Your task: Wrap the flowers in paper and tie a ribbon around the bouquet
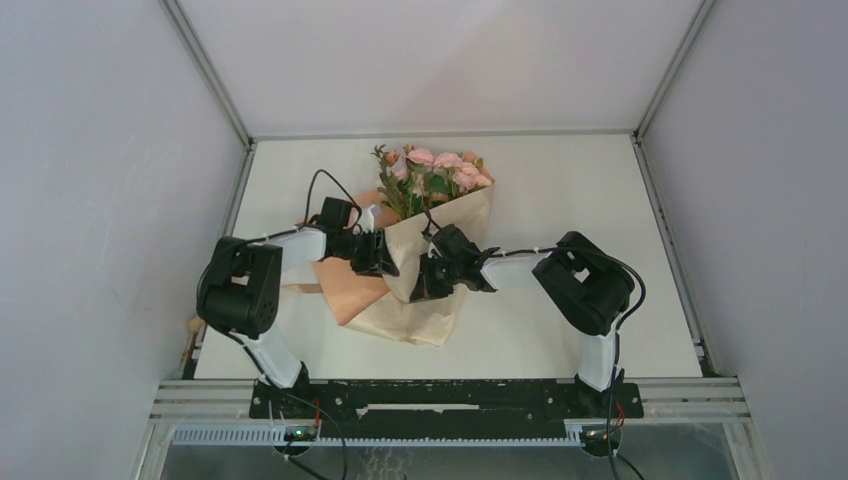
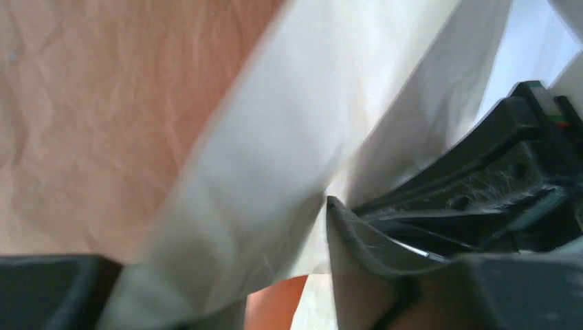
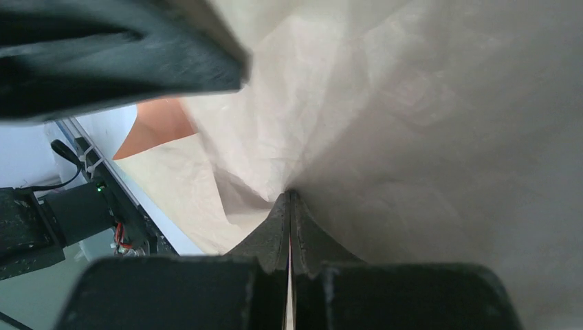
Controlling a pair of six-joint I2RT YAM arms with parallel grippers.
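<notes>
The right jaws are pressed fully together, with a fold of the paper pinched between the fingertips. The left jaws are held partly apart, and a pale fold of the same sheet lies in the gap; whether it is gripped cannot be told. Only the right side of the paper is folded over the flowers, whose pink blooms are seen at its far end. The bundle is laid on the white table between the two arms.
</notes>
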